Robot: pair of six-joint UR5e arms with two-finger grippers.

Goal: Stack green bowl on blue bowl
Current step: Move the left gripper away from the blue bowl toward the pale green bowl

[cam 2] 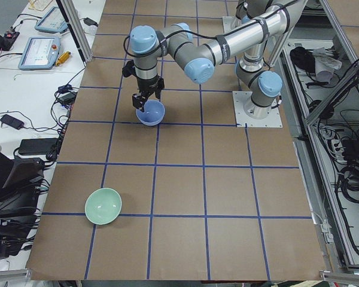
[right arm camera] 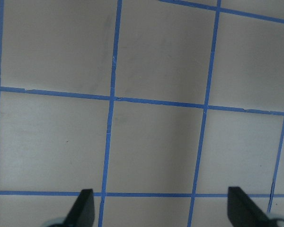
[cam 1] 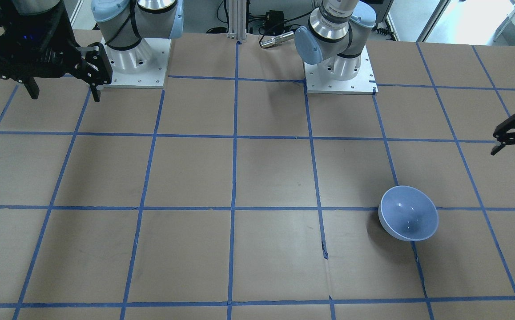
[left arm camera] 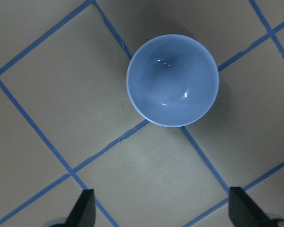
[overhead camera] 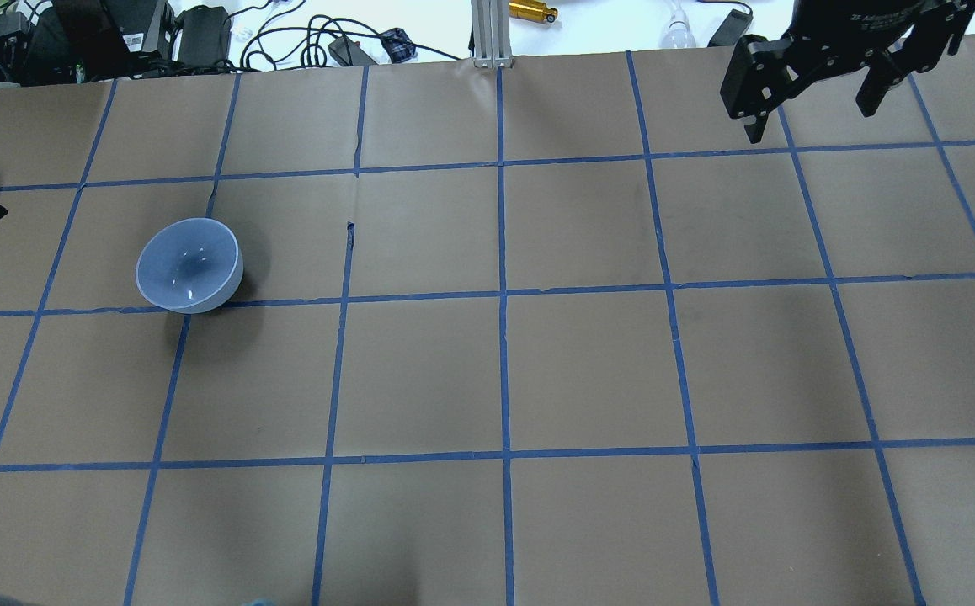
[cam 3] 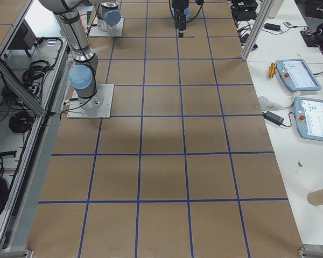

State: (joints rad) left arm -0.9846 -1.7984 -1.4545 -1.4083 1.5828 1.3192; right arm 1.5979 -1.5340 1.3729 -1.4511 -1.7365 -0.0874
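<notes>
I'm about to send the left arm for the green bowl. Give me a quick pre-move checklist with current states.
1. The left tool is open and empty: ok.
2. The left tool is lined up on the green bowl: not ok; its wrist view shows only the blue bowl.
3. The green bowl is upright with nothing in it: ok.
4. The blue bowl is upright and empty, ready to receive: ok.
5. The right tool is open and far from both bowls: ok.
6. The green bowl is within the left arm's reach: cannot tell.
</notes>
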